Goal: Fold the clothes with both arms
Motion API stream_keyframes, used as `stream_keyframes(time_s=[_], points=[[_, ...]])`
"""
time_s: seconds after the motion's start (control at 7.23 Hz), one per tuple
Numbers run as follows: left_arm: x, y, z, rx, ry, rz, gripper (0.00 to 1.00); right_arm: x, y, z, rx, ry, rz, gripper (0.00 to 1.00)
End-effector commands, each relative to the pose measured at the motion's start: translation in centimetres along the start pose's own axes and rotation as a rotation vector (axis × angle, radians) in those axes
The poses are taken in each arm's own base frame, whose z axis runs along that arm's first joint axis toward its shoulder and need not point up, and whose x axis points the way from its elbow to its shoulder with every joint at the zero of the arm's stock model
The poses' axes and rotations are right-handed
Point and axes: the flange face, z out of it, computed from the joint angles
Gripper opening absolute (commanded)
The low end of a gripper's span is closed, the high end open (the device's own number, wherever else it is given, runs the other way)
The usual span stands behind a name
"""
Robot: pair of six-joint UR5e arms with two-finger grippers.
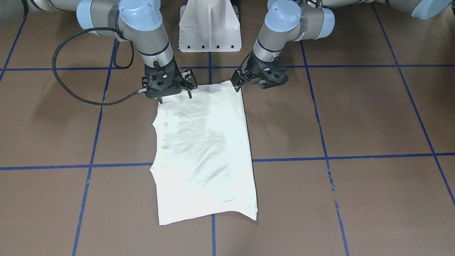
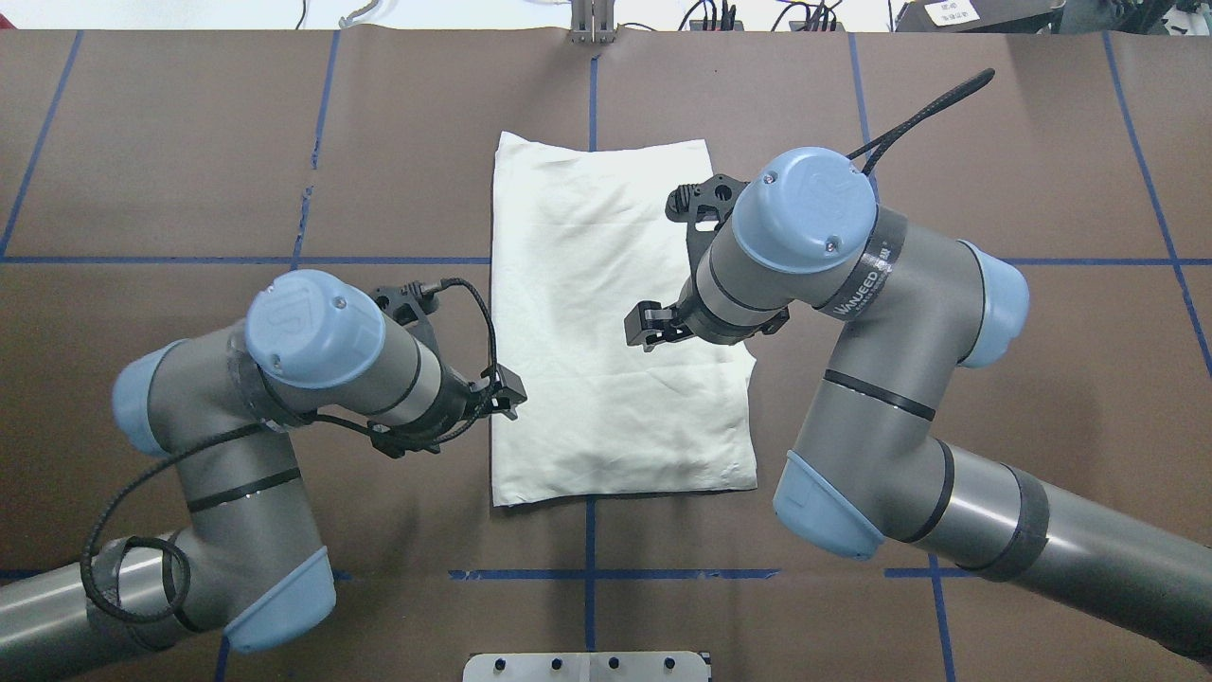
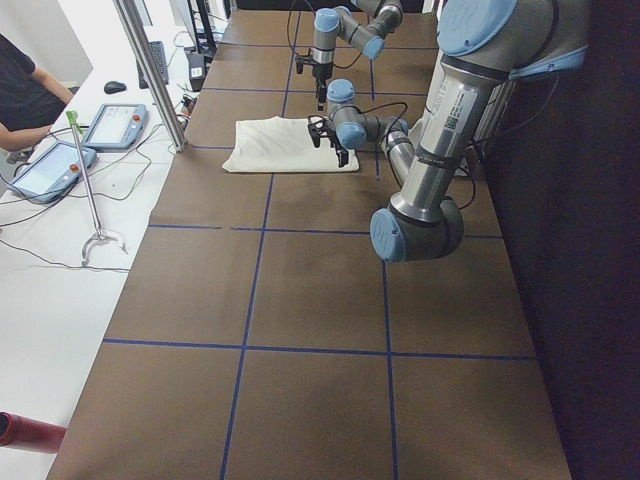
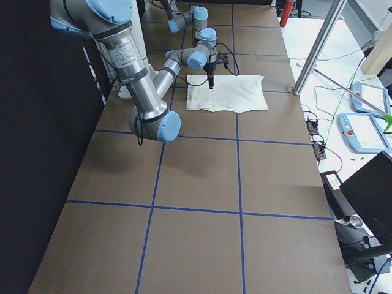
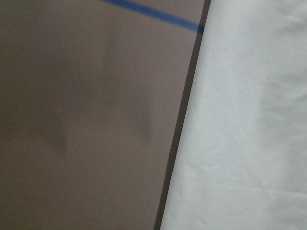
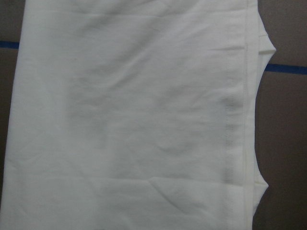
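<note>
Frontally, I see the folded cream T-shirt [image 1: 206, 149] lying mid-surface [image 1: 355, 117], its long axis running away from the base, and the right gripper [image 1: 176, 96] released above its base-side end. Overhead, the left gripper [image 2: 502, 396] sits beside the shirt's edge; I cannot tell its grip.

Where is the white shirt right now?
In the overhead view, the shirt lies flat mid-table, folded into a rectangle, with the left claw above its left edge and the right claw over it.
</note>
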Motion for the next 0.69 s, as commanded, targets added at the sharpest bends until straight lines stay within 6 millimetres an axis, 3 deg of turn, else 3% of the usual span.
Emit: stream_keyframes(time_s=[0.0, 0.28, 0.55], points=[[-0.59, 2.47, 4.83, 0.040, -0.024, -0.105, 0.96, 0.37, 1.29, -1.96, -0.002, -0.067, 0.029, 1.00], [-0.66, 2.25, 5.49, 0.041, -0.019, -0.118, 0.86, 0.83, 1.78, -2.54, -0.001, -0.075, 0.037, 1.00], [-0.26, 2.54, 4.86, 0.036, -0.005, -0.125, 0.85, 0.91, 1.69, -2.50, -0.001, -0.072, 0.039, 1.00]])
